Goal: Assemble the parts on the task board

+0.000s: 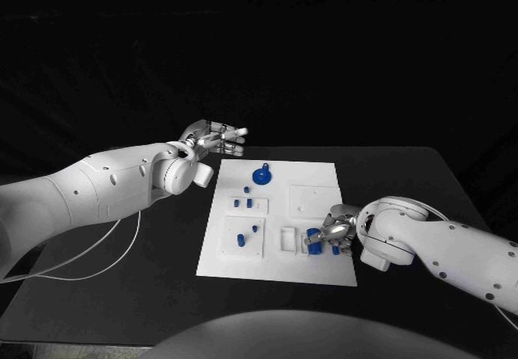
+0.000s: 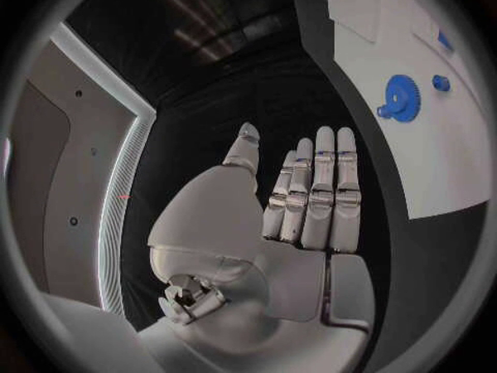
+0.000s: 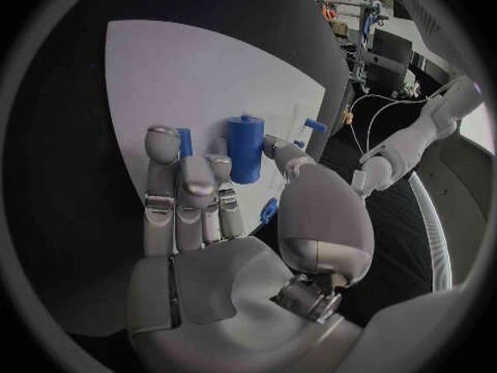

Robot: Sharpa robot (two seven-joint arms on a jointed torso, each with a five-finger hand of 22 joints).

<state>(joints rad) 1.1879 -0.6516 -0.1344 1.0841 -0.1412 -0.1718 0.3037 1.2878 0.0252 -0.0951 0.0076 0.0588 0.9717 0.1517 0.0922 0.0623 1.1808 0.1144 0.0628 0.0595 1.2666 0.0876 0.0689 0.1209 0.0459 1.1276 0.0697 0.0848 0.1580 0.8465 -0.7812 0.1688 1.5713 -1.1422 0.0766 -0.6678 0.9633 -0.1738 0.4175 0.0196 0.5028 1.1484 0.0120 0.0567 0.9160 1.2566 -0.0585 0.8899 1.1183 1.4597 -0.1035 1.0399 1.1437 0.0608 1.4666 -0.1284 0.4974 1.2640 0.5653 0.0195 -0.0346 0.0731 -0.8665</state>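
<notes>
Closest to the head camera, the right hand (image 1: 332,235) sits low over the near right corner of the task board (image 1: 313,176), its fingers bent round a blue cylinder. From the right wrist, the blue cylinder (image 3: 245,147) stands upright just beyond the fingertips, with the thumb beside it; whether the hand actually pinches it I cannot tell. A thin blue peg (image 3: 185,141) rises behind one finger.

On the board's left side, small blue pegs (image 1: 247,200) stand in a raised white block, more in a second block (image 1: 244,239) nearer the front edge. A blue gear (image 1: 263,176) lies flat near the far edge, with open white board to its right.

Off the far left corner, the left hand (image 1: 216,138) hovers above bare black table (image 1: 151,262), fingers straight and spread, holding nothing. Wide black table margins flank the board on both sides.
</notes>
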